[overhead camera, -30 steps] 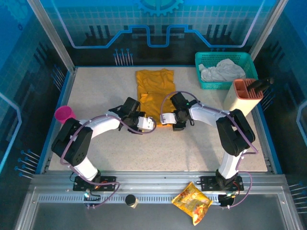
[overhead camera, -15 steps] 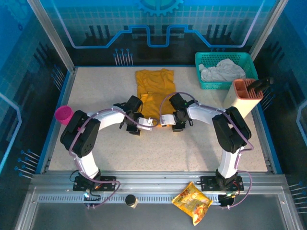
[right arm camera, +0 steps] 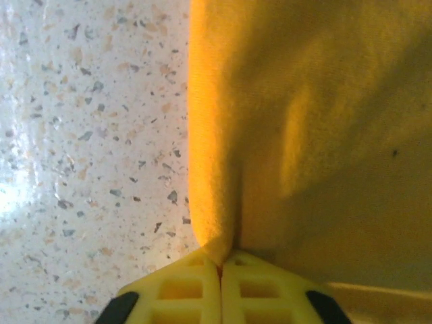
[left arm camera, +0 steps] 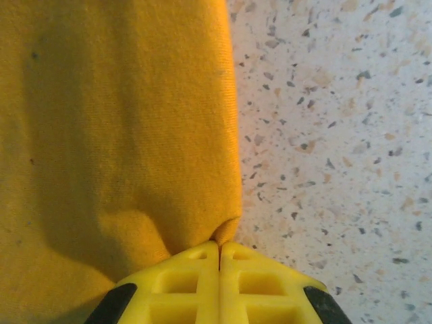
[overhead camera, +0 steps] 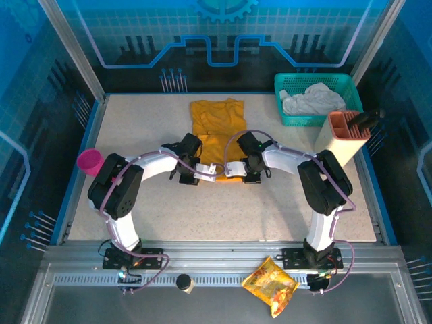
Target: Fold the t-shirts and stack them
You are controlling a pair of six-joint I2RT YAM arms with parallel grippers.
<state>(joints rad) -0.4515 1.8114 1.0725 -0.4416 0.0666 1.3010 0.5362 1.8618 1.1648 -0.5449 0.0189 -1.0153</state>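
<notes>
The orange-yellow t-shirt (overhead camera: 216, 125) lies partly folded in a long strip at the middle back of the table. Both grippers meet at its near edge. My left gripper (overhead camera: 206, 173) is shut on the strip's near left corner. In the left wrist view the yellow fingertips (left arm camera: 219, 244) pinch a tuck of the t-shirt (left arm camera: 115, 135) beside the speckled tabletop. My right gripper (overhead camera: 233, 169) is shut on the near right corner. In the right wrist view its jaws (right arm camera: 220, 260) are pressed together on a fold of the t-shirt (right arm camera: 310, 135).
A teal basket (overhead camera: 351, 94) holding white cloth (overhead camera: 312, 100) stands at the back right. Beside it is a tan holder (overhead camera: 341, 138) with dark tools. A pink cup (overhead camera: 90, 160) sits at the left edge. A snack packet (overhead camera: 271, 285) lies on the front rail.
Both grippers went from open to shut on the t-shirt's near edge. The left arm lowered toward the shirt; the right gripper edged slightly back.
</notes>
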